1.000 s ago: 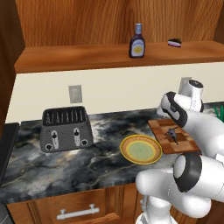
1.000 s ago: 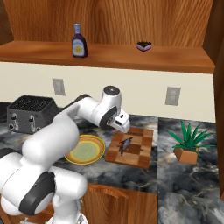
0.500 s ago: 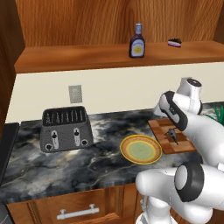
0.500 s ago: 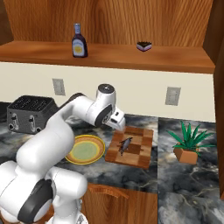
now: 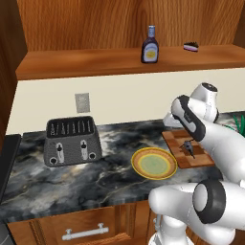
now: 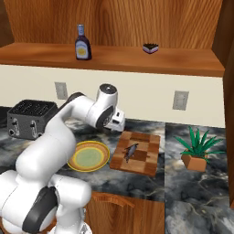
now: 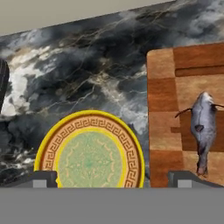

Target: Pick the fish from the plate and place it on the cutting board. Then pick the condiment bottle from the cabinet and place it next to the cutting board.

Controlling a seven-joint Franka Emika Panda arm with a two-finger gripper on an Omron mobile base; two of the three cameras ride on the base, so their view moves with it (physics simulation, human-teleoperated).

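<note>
The small grey fish (image 7: 204, 127) lies on the checkered cutting board (image 7: 162, 96), also seen as fish (image 6: 130, 151) on board (image 6: 148, 160) and fish (image 5: 188, 146) on board (image 5: 178, 157). To the board's left sits the yellow plate (image 6: 89, 156) (image 5: 154, 163) (image 7: 89, 157), with nothing on it. My gripper (image 6: 120, 127) (image 5: 169, 121) (image 7: 116, 178) hovers open and holding nothing above the counter, over the gap between plate and board. The condiment bottle (image 5: 150, 45) (image 6: 82, 43) stands upright on the cabinet shelf (image 5: 95, 64) (image 6: 183, 64).
A small black-and-pink object (image 6: 150, 48) (image 5: 191, 47) rests on the shelf right of the bottle. A black toaster (image 5: 72, 140) (image 6: 29, 119) stands on the marble counter to the left. A potted plant (image 6: 196, 150) sits right of the board.
The hand has drifted slightly up and toward the plate side, away from the board. The fish stays still on the board.
</note>
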